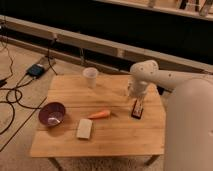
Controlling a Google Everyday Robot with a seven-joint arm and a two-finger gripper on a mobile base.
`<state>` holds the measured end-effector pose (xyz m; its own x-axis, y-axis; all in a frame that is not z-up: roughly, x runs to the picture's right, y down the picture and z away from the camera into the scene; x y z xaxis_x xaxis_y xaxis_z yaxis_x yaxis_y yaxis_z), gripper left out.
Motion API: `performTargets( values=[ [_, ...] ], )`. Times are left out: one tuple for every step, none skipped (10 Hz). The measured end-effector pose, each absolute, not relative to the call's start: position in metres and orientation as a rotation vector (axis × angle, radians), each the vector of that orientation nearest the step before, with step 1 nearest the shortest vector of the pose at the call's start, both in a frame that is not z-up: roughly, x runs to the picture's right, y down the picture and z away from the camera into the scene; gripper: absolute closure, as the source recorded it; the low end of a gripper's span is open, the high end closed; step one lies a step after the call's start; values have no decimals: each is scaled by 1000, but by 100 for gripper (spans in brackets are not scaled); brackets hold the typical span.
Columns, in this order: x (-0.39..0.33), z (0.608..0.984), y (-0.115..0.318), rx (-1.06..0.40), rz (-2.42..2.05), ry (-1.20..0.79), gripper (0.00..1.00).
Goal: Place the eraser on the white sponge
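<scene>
The eraser (137,108), a small reddish block with black edging, lies flat on the right part of the wooden table (115,135). The white sponge (84,128), a flat off-white pad, lies nearer the front, left of the middle. My gripper (134,93) hangs from the white arm just above and behind the eraser, at its far end. The arm comes in from the right.
An orange carrot (99,114) lies between sponge and eraser. A purple bowl (52,113) sits at the table's left. A white plastic cup (90,77) stands at the back. Cables and a dark box (37,70) lie on the floor at left.
</scene>
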<state>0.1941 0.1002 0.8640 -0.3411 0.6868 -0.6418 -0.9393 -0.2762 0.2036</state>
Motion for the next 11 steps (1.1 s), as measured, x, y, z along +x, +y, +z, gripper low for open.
performTargets(
  values=[
    [203, 872, 103, -525, 1849, 691, 35],
    [207, 877, 105, -524, 1855, 696, 35],
    [211, 882, 108, -526, 1860, 704, 35],
    [214, 886, 111, -528, 1863, 708, 35],
    [217, 892, 114, -533, 1865, 715, 35],
    [218, 895, 115, -536, 1865, 718, 35],
    [219, 900, 117, -540, 1864, 723, 35],
    [220, 904, 118, -544, 1863, 727, 35],
    [221, 907, 119, -547, 1863, 730, 35],
    [221, 909, 120, -550, 1862, 734, 35],
    [222, 912, 122, -553, 1862, 740, 35]
  ],
)
